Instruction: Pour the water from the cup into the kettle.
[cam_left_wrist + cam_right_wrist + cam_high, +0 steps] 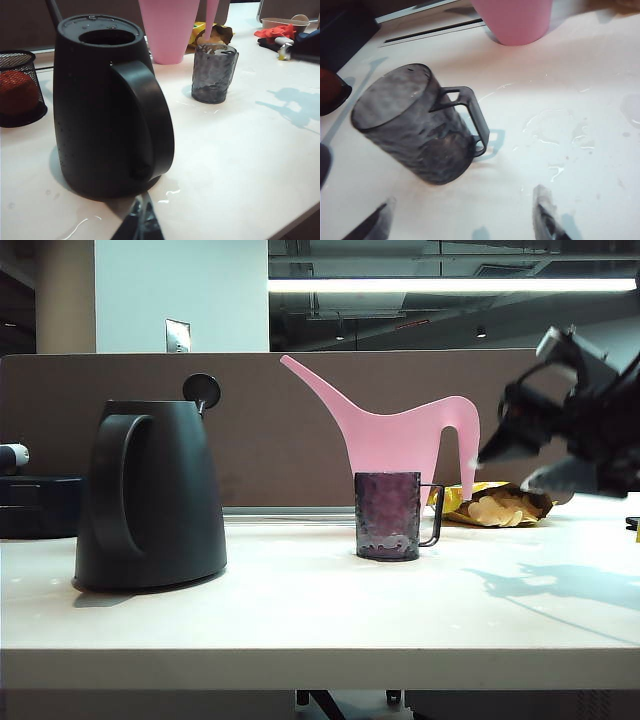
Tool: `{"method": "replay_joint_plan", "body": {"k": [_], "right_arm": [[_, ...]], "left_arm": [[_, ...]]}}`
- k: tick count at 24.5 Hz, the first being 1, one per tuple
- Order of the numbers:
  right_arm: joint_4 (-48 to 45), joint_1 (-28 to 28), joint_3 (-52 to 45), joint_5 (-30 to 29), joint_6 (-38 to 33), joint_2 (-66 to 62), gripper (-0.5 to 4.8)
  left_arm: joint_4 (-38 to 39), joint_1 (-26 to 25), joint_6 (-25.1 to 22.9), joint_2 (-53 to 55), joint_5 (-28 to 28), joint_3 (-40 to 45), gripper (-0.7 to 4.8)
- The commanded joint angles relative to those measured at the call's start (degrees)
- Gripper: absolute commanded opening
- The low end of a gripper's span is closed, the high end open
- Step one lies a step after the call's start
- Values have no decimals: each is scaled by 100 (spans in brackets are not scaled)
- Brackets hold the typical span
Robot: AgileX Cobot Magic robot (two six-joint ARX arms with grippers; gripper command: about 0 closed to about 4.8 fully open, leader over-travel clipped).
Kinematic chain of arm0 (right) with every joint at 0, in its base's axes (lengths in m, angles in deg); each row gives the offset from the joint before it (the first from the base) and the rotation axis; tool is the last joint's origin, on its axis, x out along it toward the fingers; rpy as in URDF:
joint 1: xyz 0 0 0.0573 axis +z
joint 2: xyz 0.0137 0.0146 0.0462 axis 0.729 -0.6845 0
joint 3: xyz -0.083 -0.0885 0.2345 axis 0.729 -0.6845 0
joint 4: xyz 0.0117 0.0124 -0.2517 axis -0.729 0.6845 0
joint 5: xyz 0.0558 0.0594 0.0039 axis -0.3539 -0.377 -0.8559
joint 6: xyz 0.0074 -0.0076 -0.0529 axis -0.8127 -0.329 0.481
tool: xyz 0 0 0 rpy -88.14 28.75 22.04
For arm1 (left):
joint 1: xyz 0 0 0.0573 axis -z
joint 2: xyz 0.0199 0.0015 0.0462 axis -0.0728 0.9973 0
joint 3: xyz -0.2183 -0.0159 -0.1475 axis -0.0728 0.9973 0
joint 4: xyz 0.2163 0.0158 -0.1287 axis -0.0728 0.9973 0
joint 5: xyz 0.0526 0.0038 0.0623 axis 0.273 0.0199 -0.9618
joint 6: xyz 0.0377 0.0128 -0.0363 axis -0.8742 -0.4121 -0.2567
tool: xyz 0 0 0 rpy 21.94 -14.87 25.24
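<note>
The black kettle (150, 495) stands at the table's left; its round mouth (107, 36) shows open. The purple-grey cup (388, 515) stands upright mid-table, handle toward the right. My right gripper (505, 468) hovers blurred above the table to the right of the cup, apart from it. In the right wrist view its fingers (545, 215) are spread wide, the gripper (460, 220) open and empty, with the cup (417, 130) just beyond. My left gripper (142, 222) sits shut just in front of the kettle (107, 100), the cup (212, 72) farther off.
A pink watering can (400, 435) stands right behind the cup. A yellow snack bag (500, 505) lies at the back right. A black mesh basket (20, 87) holding something red is beside the kettle. Water puddles (555, 130) spot the table near the cup.
</note>
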Motion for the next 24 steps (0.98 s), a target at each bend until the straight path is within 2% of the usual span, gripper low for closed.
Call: {"method": "replay_joint_plan", "body": {"k": [1, 15, 24], "right_arm": [[-1119, 63, 52, 232, -133, -730, 362], [-1237, 284, 1163, 262, -129, -2085, 369], [-743, 286, 1930, 389, -129, -2544, 368]], "left_arm": [[-70, 2, 17, 2, 33, -17, -5], [-70, 0, 17, 2, 33, -17, -5], [-70, 0, 15, 2, 33, -17, -5]]}}
